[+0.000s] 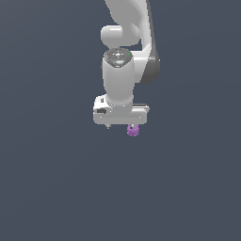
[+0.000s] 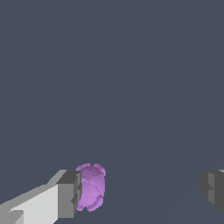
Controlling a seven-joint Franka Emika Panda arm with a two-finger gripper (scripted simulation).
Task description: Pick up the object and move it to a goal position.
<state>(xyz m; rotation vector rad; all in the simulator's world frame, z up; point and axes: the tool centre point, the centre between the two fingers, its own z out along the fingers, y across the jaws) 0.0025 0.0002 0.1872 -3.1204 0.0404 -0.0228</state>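
The white gripper [image 2: 140,192] stands wide open, the small glossy purple lumpy blob [image 2: 91,187] touching one finger [image 2: 68,194] only, so grasping and carrying are not yet done.

Object [image 1: 132,130]: small glossy purple blob, rounded, lumpy, little knobs on surface. In wrist view object [image 2: 91,187] sits against inner face of one finger, well apart from other finger. Exterior view: just under gripper body's right end.
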